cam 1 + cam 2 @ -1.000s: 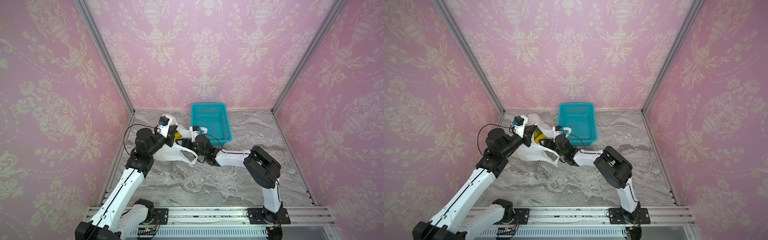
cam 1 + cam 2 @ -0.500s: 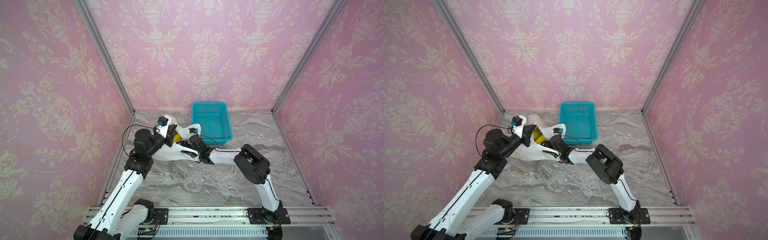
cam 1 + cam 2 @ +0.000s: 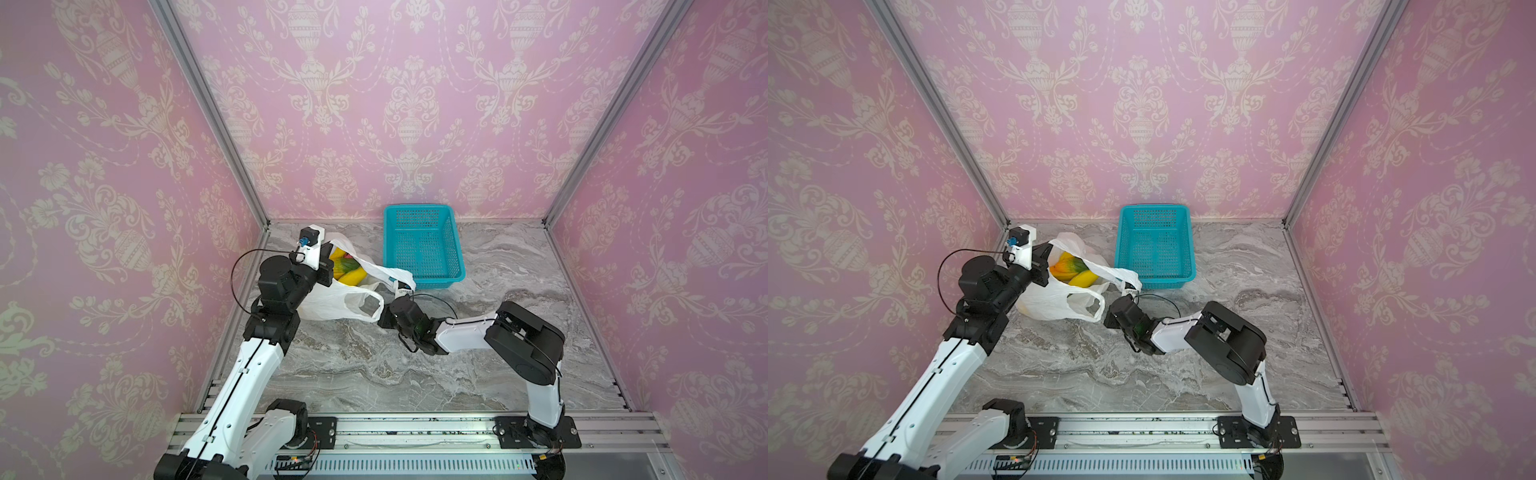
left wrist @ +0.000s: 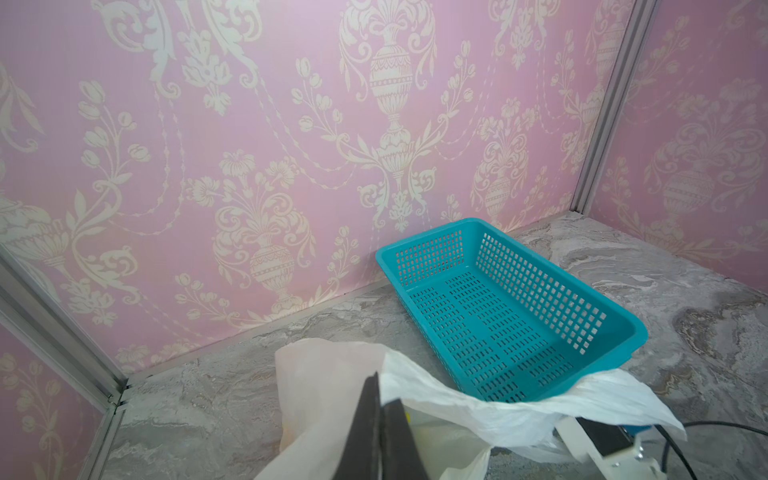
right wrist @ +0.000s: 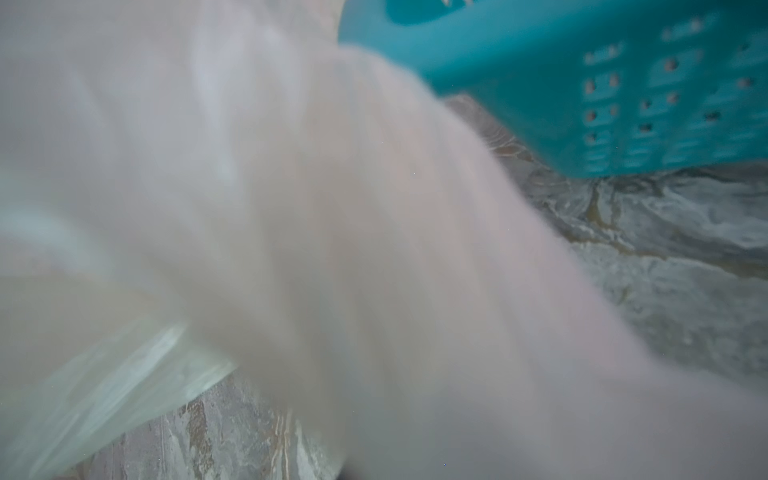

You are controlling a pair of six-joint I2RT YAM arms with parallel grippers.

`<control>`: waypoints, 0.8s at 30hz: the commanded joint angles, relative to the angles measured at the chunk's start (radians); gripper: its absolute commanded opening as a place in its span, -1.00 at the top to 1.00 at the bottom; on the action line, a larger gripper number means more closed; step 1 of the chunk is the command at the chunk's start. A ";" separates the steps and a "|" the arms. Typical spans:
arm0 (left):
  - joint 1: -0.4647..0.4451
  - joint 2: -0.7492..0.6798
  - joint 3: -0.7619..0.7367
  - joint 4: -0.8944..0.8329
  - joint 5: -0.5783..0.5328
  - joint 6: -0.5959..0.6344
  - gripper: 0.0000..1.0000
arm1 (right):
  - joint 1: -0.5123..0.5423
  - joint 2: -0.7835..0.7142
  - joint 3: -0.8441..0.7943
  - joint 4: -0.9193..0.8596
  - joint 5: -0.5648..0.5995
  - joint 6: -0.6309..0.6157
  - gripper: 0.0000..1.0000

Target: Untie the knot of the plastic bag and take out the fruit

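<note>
Your plastic bag [image 3: 328, 301] is lying on the worktop [image 3: 374, 365] at the far left, just beside the left side of the teal basket [image 3: 440, 283]. Your left gripper [image 3: 327, 269] is holding the left edge of the bag's mouth, with its jaws pressed together on the thin film. Your right gripper [image 3: 405, 286] has one handle strip caught over its wrist camera near the basket's near left corner, jaws shut below it, and the strip is stretching between both grippers. The mouth is standing open, and the fruit [image 3: 347, 270] is showing inside, yellow, orange and green. The other handle loop is lying loose on the near side, not tied.
</note>
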 commanded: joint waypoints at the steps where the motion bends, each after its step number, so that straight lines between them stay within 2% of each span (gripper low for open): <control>1: 0.009 -0.022 -0.002 0.022 0.024 0.027 1.00 | 0.048 -0.024 -0.063 0.038 0.154 0.041 0.99; 5: 0.015 -0.050 -0.025 0.056 0.056 0.038 1.00 | 0.055 -0.007 -0.121 0.083 0.182 0.083 1.00; 8: 0.018 -0.052 -0.030 0.057 0.084 0.050 1.00 | 0.059 0.005 -0.176 0.209 0.164 0.078 0.94; 9: 0.019 -0.050 -0.030 0.058 0.098 0.052 1.00 | 0.060 0.003 -0.197 0.274 0.153 0.059 0.84; 12: 0.024 -0.039 -0.039 0.082 0.154 0.049 1.00 | 0.069 -0.042 -0.238 0.378 0.129 -0.011 0.28; 14: 0.026 -0.035 -0.037 0.086 0.184 0.042 1.00 | 0.069 -0.078 -0.230 0.371 0.088 -0.040 -0.08; 15: 0.026 -0.036 -0.036 0.090 0.198 0.038 1.00 | 0.068 -0.091 -0.218 0.348 0.073 -0.044 -0.18; 19: 0.030 -0.042 -0.047 0.117 0.233 0.026 1.00 | 0.070 -0.103 -0.144 0.236 0.025 0.002 -0.52; 24: 0.029 -0.045 -0.046 0.122 0.253 0.022 1.00 | 0.069 -0.038 0.030 0.065 -0.009 0.028 -0.68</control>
